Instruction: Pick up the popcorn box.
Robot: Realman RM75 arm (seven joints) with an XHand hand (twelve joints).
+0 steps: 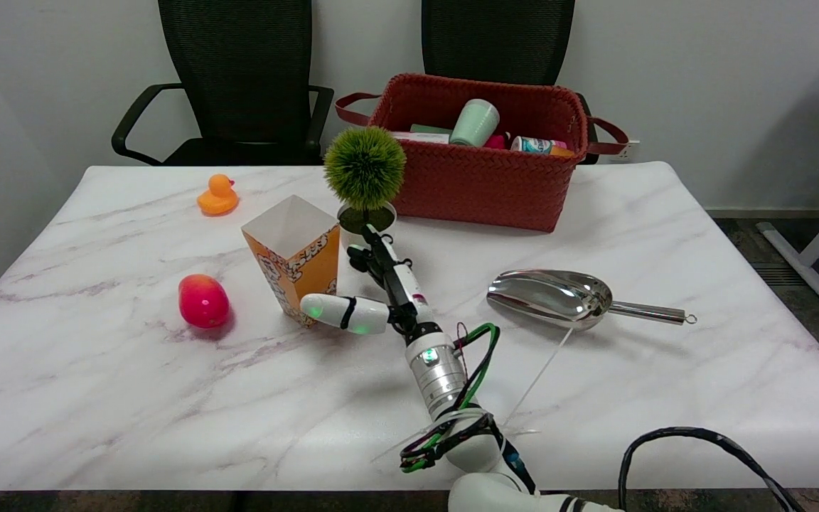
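The popcorn box (294,256), orange and white with an open top, stands upright on the marble table (97,398) left of centre. My right hand (377,295) is at the box's right side, reaching in from the lower right. Its thumb (338,313) stretches left across the box's lower right corner, and whether it touches the box I cannot tell. The fingers (374,256) point away from me just right of the box, with a small gap to its right edge. The hand is spread and holds nothing.
A small potted green ball plant (365,167) stands right behind the fingers. Behind it sits a red woven basket (480,178) with cups and cans. A metal scoop (559,297) lies to the right, a red-pink fruit toy (203,301) to the left, and an orange duck (217,195) at the far left.
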